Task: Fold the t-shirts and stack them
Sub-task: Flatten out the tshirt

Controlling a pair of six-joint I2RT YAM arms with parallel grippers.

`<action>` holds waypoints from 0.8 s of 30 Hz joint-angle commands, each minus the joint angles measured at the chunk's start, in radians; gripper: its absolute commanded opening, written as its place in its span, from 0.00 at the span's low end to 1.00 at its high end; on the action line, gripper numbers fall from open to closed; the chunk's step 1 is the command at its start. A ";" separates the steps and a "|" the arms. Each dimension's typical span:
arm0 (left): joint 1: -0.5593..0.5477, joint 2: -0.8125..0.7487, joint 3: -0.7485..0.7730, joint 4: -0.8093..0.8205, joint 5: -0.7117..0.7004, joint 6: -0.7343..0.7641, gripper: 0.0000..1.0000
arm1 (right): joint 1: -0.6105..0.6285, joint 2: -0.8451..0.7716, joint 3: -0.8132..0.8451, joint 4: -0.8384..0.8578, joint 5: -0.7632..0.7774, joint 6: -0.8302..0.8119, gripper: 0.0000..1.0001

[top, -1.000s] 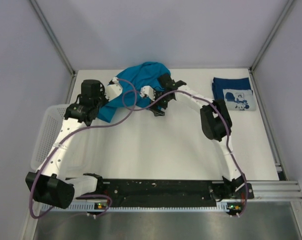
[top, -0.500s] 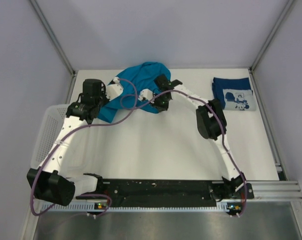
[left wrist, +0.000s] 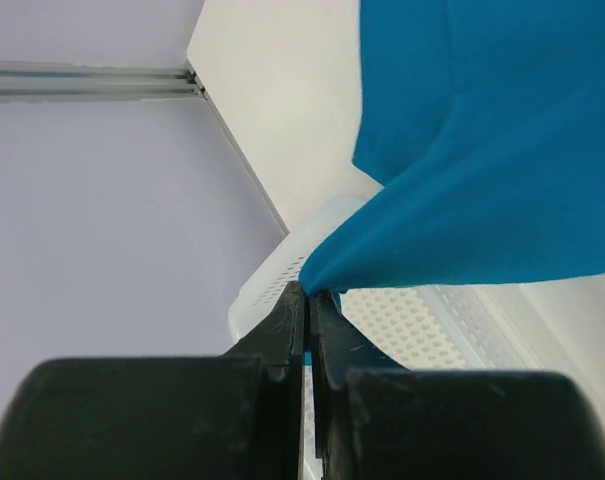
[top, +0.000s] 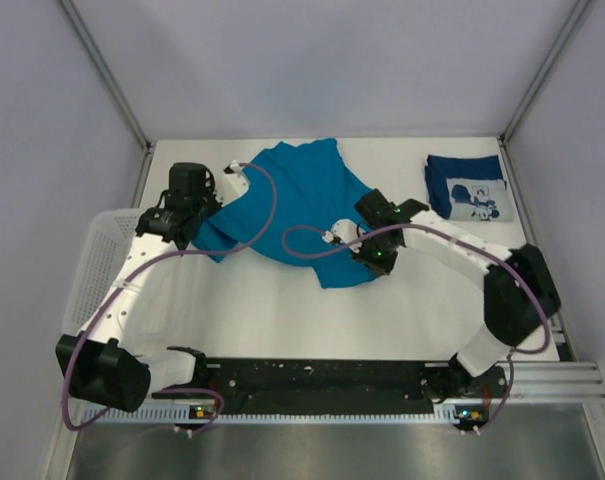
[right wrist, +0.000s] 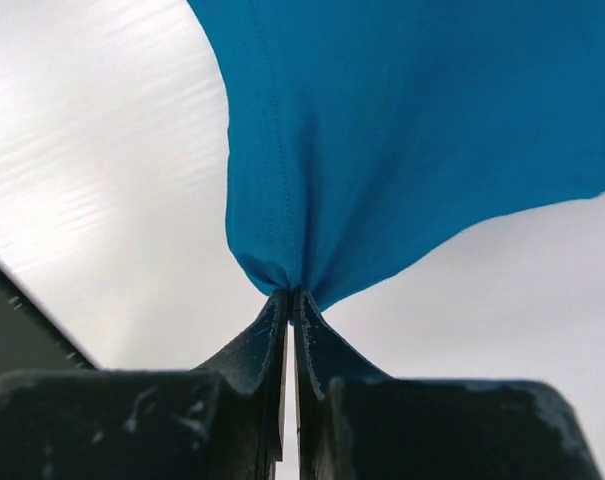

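1. Presently, teal-blue t-shirt (top: 292, 205) lies opened out but unfolded and wrinkled on the far-left to middle part of the table (top: 312, 320), drawn between the two grippers.
2. Navy t-shirt (top: 469, 190) sits folded in a small rectangle at the far right of the table, pale print facing up, well apart from the teal one.
3. Left gripper (top: 210, 200): fingers pressed together on the teal shirt's left edge. Left wrist view shows a pointed corner of cloth (left wrist: 482, 150) pinched at the fingertips (left wrist: 307, 295), with the rest hanging away from them.
4. Right gripper (top: 370, 262): fingers pressed together on the shirt's near-right corner. Right wrist view shows the fabric (right wrist: 432, 130) gathered into a tight bunch at the tips (right wrist: 294, 298) and fanning out beyond them.
5. White mesh basket (top: 92, 260) stands at the table's left edge beside the left arm. In the left wrist view its perforated rim (left wrist: 412, 320) shows just past the pinched corner.
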 commanded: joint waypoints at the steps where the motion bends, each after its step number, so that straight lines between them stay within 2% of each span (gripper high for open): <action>1: 0.005 -0.003 -0.003 0.023 0.044 0.000 0.00 | 0.089 -0.235 -0.140 -0.120 -0.001 0.199 0.00; 4: 0.005 -0.003 -0.017 -0.004 0.077 0.001 0.00 | 0.211 -0.315 -0.194 -0.220 -0.006 0.300 0.00; 7: 0.005 -0.013 -0.035 -0.027 0.094 -0.003 0.00 | 0.424 -0.347 -0.187 -0.269 -0.002 0.326 0.00; 10: 0.005 -0.035 -0.049 -0.051 0.096 -0.011 0.00 | 0.549 -0.349 -0.086 -0.279 -0.028 0.352 0.00; 13: 0.005 -0.055 -0.047 -0.069 0.099 -0.020 0.00 | 0.549 -0.378 -0.009 -0.264 -0.001 0.379 0.00; 15: 0.005 -0.062 -0.034 -0.089 0.105 -0.031 0.00 | 0.535 -0.442 -0.002 -0.237 0.077 0.374 0.00; 21: 0.005 -0.070 0.017 -0.138 0.146 -0.062 0.00 | 0.381 -0.598 -0.011 -0.081 0.143 0.377 0.00; 24: 0.005 -0.067 0.020 -0.133 0.176 -0.083 0.00 | 0.379 -0.593 -0.044 0.044 0.070 0.368 0.00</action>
